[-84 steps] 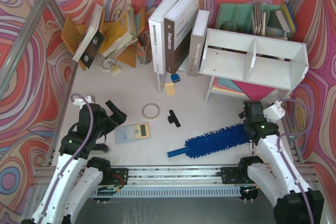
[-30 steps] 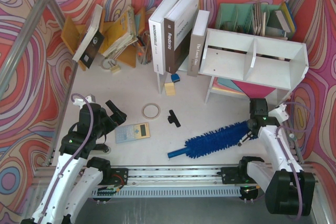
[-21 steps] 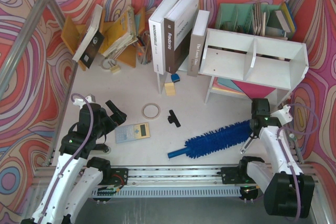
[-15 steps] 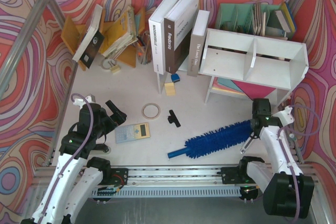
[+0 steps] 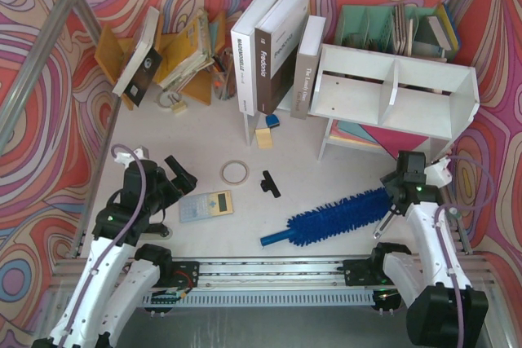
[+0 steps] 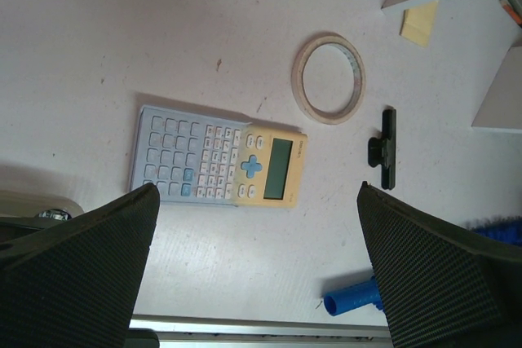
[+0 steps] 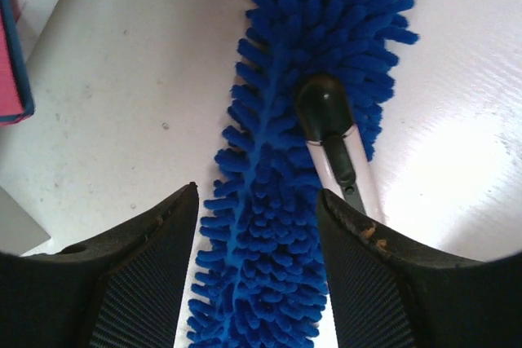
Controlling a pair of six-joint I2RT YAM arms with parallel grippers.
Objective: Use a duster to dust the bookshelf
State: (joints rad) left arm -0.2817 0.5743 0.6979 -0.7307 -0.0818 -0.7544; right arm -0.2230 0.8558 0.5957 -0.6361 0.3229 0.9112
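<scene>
Right gripper [image 7: 257,197] straddling the duster [image 5: 338,214] by the table's [image 5: 342,170] right edge!
Jaws spread, left gripper's [image 6: 257,201] too; it looks soft, light, floppy. The slim handle [image 5: 273,237] is the firmer hold, I'd say.

duster [image 5: 334,218] tip hidden, beneath right arm [image 5: 426,224]

The duster [image 5: 338,216] is vivid blue and its handle [image 5: 273,238] the same blue. A black knob [image 7: 320,99] on a silvery stem lies against its pile. The bookshelf [image 5: 391,91] is plain white, and the bench [image 5: 204,144] is off-white with small dark specks. The backdrop [image 5: 33,160] swirls in red, orange, purple and pale blue. The calculator [image 5: 205,205] runs from pale blue to cream, the tape ring [image 5: 236,172] is cream, and the clip [image 5: 270,183] is black. The left end effector [image 6: 258,189] and right end effector [image 7: 257,193] have black fingers with a fine cross-hatched texture.
</scene>
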